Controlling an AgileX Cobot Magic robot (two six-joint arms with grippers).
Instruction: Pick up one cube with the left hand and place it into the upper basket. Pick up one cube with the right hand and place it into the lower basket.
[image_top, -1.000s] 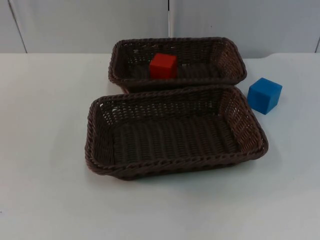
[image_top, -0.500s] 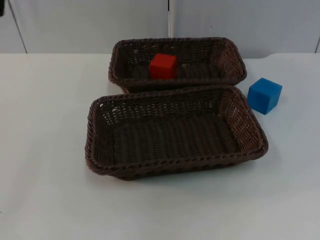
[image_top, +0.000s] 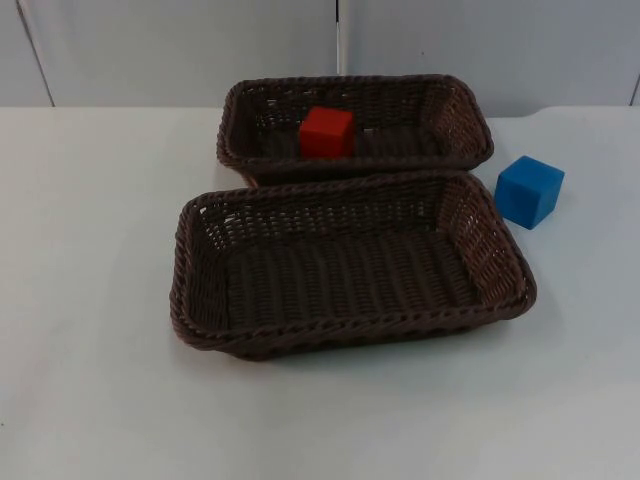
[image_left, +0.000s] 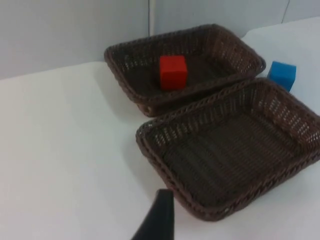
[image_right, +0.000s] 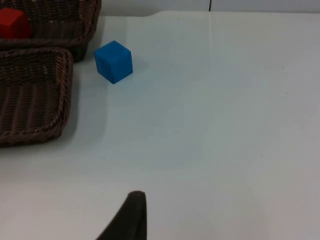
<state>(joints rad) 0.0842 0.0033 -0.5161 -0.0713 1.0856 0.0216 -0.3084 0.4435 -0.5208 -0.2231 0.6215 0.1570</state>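
A red cube (image_top: 327, 131) lies inside the upper basket (image_top: 460, 120), toward its left half. The lower basket (image_top: 350, 328), dark brown wicker like the other, holds nothing. A blue cube (image_top: 529, 190) stands on the table just right of the gap between the two baskets. My left gripper (image_left: 160, 220) hangs well back on the left side of the baskets, with the red cube (image_left: 173, 72) far ahead of it. My right gripper (image_right: 130, 217) waits over bare table, well in front of the blue cube (image_right: 113, 61) and only a little to its right.
The white table (image_top: 90, 300) runs wide on both sides of the baskets and in front of them. A grey partition wall (image_top: 170, 50) closes it off at the back, just behind the upper basket.
A small dark piece of the left arm at the upper left corner half a second ago has gone from the top view. Cubes and baskets have not moved.
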